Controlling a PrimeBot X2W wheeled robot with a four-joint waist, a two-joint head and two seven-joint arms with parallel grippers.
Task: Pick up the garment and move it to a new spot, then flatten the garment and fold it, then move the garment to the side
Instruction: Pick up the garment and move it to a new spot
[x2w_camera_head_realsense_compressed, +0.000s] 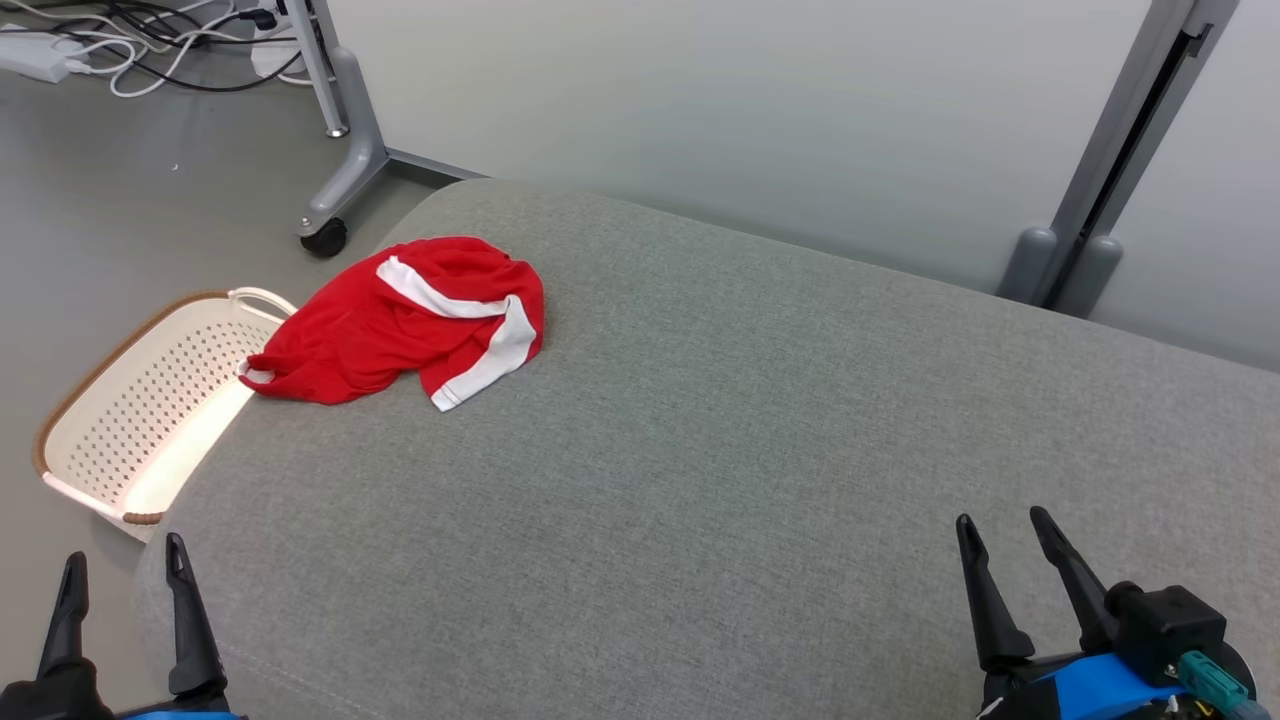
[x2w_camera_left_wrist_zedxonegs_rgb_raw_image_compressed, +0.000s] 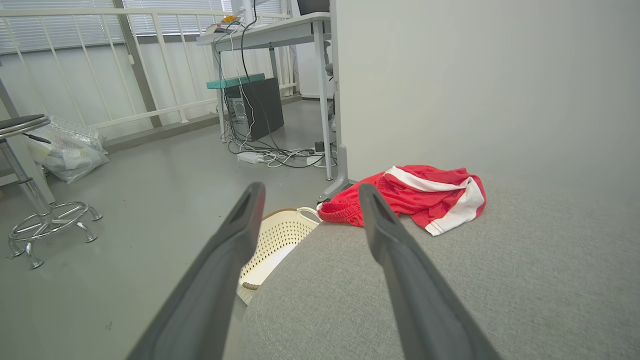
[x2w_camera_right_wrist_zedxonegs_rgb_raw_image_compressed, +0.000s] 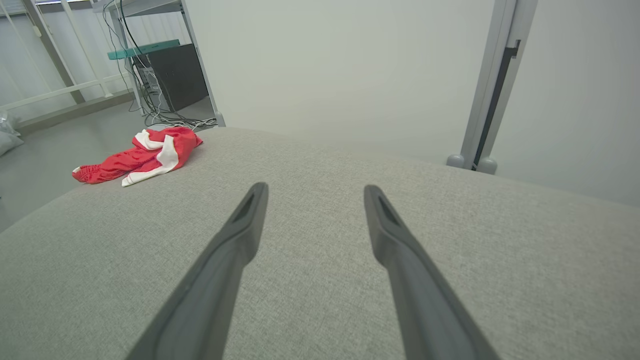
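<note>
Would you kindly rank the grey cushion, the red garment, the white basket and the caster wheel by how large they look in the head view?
1. grey cushion, by far the largest.
2. red garment and white basket: too alike to rank, the basket partly hidden.
3. caster wheel, smallest.

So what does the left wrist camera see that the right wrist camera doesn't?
Left wrist view, not the right: the cream perforated basket beside the cushion's edge, a metal stool on the floor, and the left gripper, open. Right wrist view, not the left: a grey post with two rounded feet behind the cushion, and the right gripper, open. Both: the red garment with white stripes, crumpled on the grey cushion, and the desk with cables beyond.
</note>
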